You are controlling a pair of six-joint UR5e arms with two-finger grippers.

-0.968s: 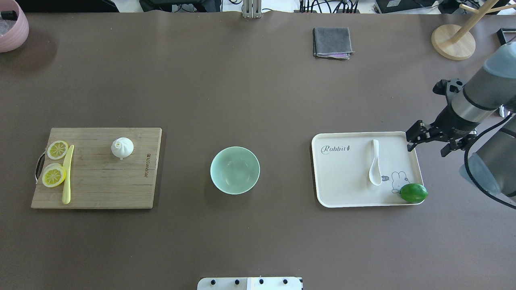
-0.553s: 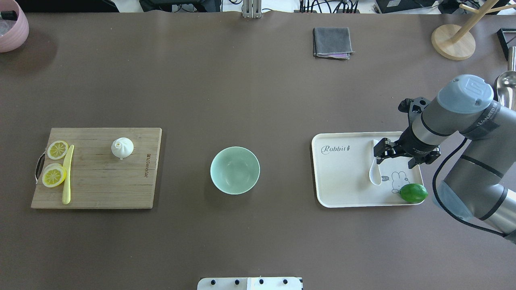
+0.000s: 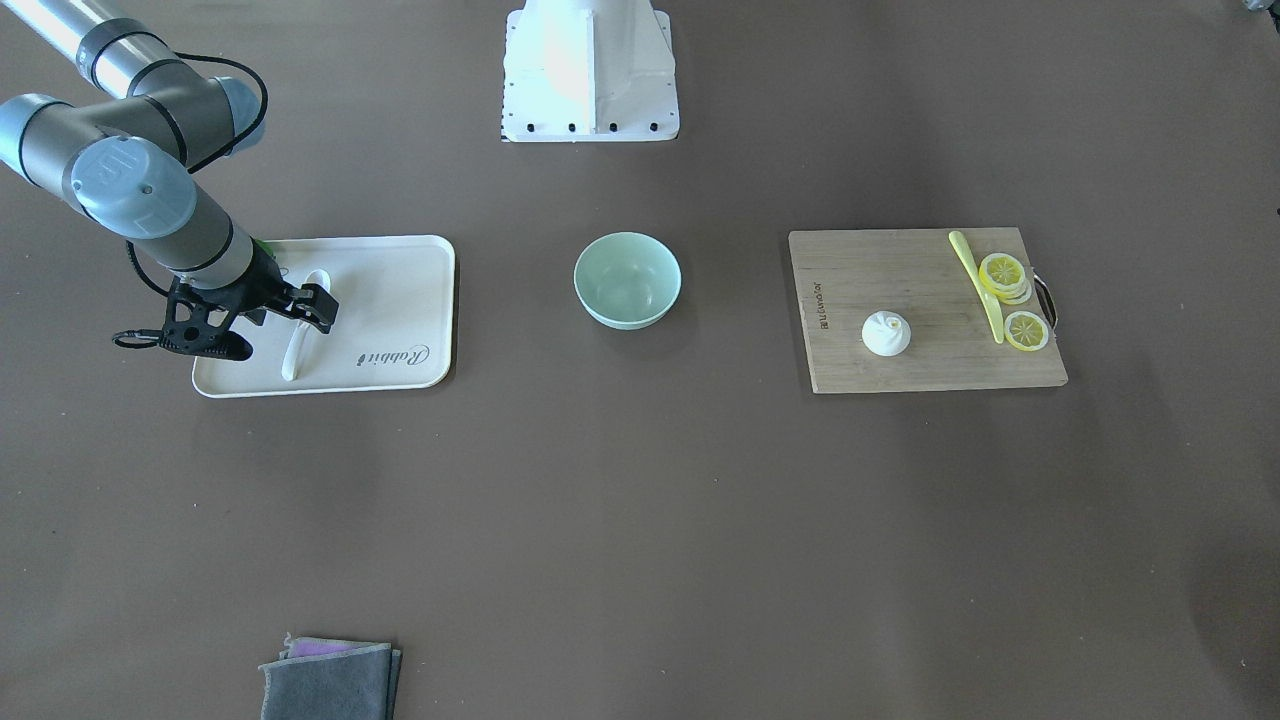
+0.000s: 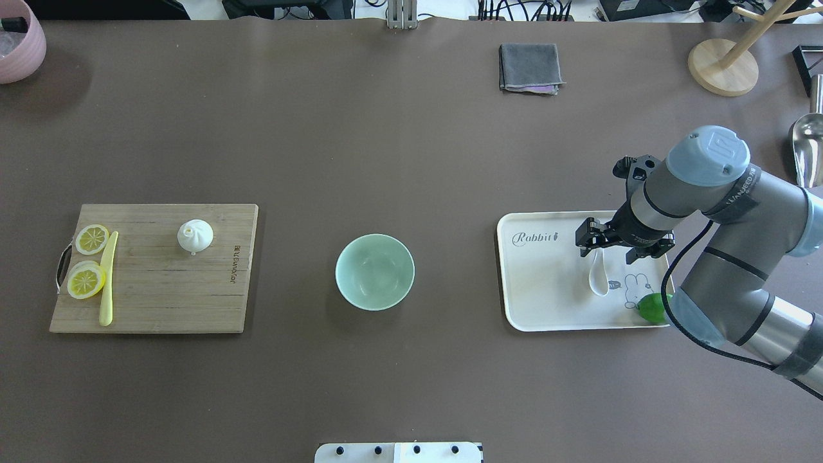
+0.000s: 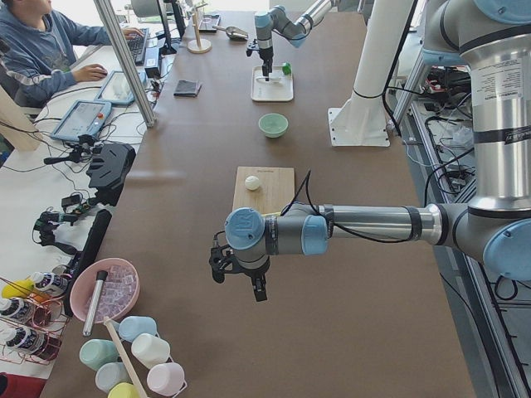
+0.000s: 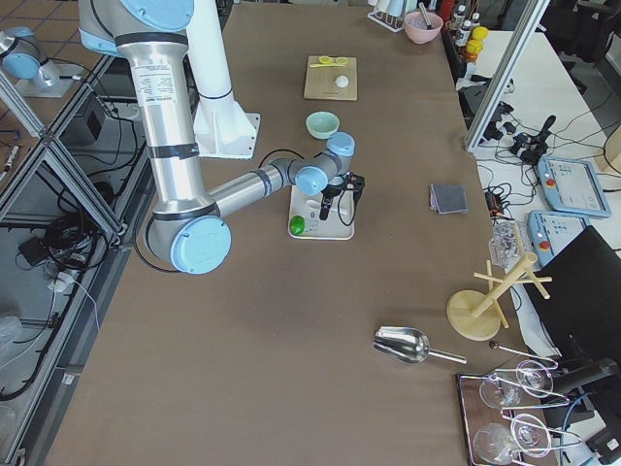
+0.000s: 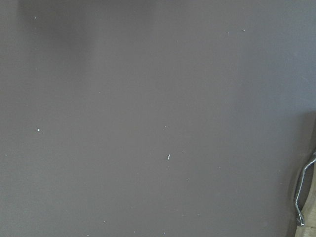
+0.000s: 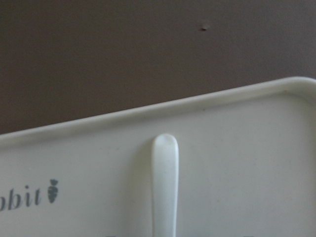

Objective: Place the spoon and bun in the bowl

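Note:
The white spoon [image 4: 598,280] lies on the cream tray [image 4: 546,302], scoop toward me. My right gripper [image 4: 607,246] is open and hovers over the spoon's handle, one finger on each side. The right wrist view shows the handle tip [image 8: 164,168] near the tray's far rim. The white bun [image 4: 195,235] sits on the wooden cutting board [image 4: 154,289] at the left. The empty mint-green bowl [image 4: 375,271] stands in the middle. My left gripper [image 5: 241,278] shows only in the exterior left view, low over bare table beyond the board; I cannot tell whether it is open.
A green lime [image 4: 651,308] sits at the tray's near right corner. Lemon slices [image 4: 86,281] and a yellow knife [image 4: 107,280] lie on the board's left. A grey cloth [image 4: 530,67], a wooden stand [image 4: 723,64], a metal scoop [image 4: 804,148] and a pink bowl [image 4: 19,38] sit farther out.
My right arm has swung left from beyond the tray's right edge to over the spoon's handle, its gripper open throughout. Spoon, bun and bowl have not moved.

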